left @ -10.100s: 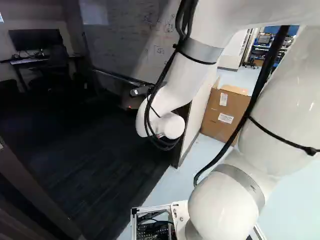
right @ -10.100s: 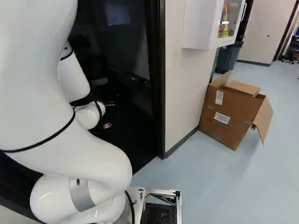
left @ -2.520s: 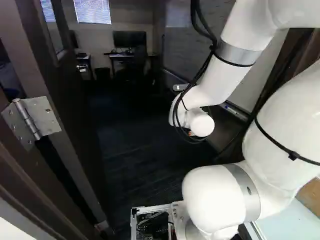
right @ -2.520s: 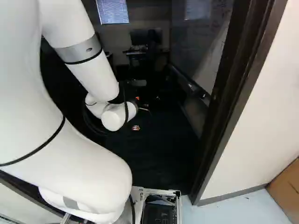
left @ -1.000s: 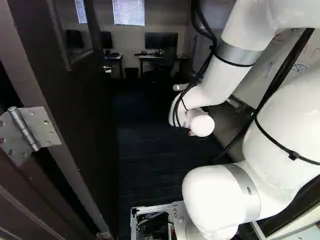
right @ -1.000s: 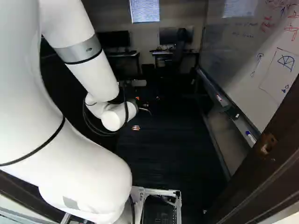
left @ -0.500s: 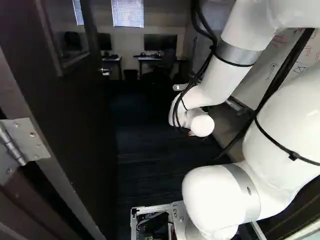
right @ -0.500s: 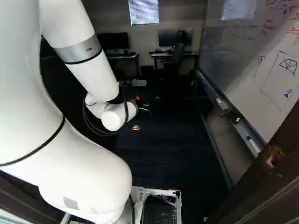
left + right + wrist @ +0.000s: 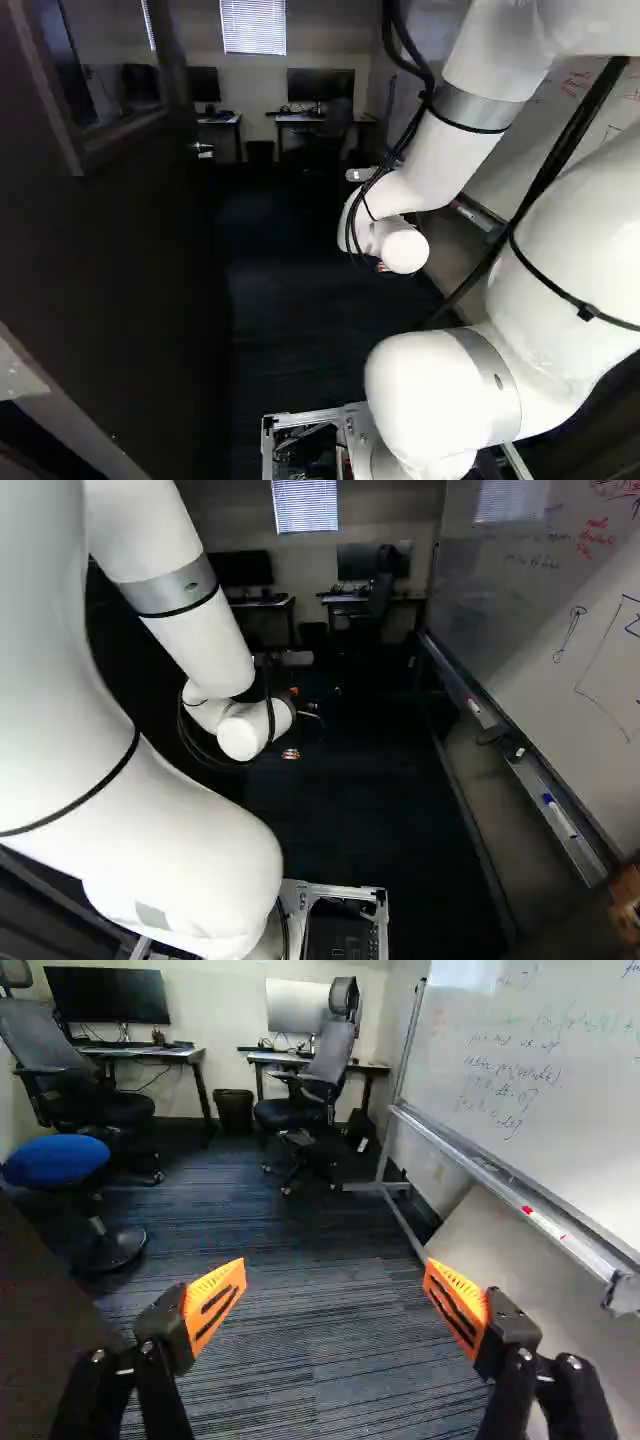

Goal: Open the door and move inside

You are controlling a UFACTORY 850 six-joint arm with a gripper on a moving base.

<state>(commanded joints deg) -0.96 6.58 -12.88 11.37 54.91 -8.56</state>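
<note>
The base has been moved since the earlier frames: in the left base view the door (image 9: 130, 250) and its hinge plate (image 9: 18, 378) are carried outward and nearer, and in the right base view the frame post (image 9: 625, 905) is slid into the corner. The arm (image 9: 190, 630) is held in the same pose against its lowest joint. Whether the door itself has been swung cannot be told.

The door is seen standing open, its panel set along the left of the left base view, its lever (image 9: 203, 150) borne at the far edge. Between that panel and the whiteboard (image 9: 520, 610), a strip of dark carpet (image 9: 320, 1340) is left as a lane; on one side it is bounded by the whiteboard's ledge (image 9: 530, 775) and stand (image 9: 380, 1185).

The hand (image 9: 298, 722) is carried over the carpet, inside the room. In the wrist view the hand (image 9: 335, 1265) is released, its orange pads (image 9: 215, 1300) spread wide with nothing held. Well ahead, the lane is closed off by two tabletops (image 9: 150, 1052), two chairs (image 9: 305, 1100) and a bin (image 9: 234, 1112); a blue stool (image 9: 55, 1160) is set nearer.
</note>
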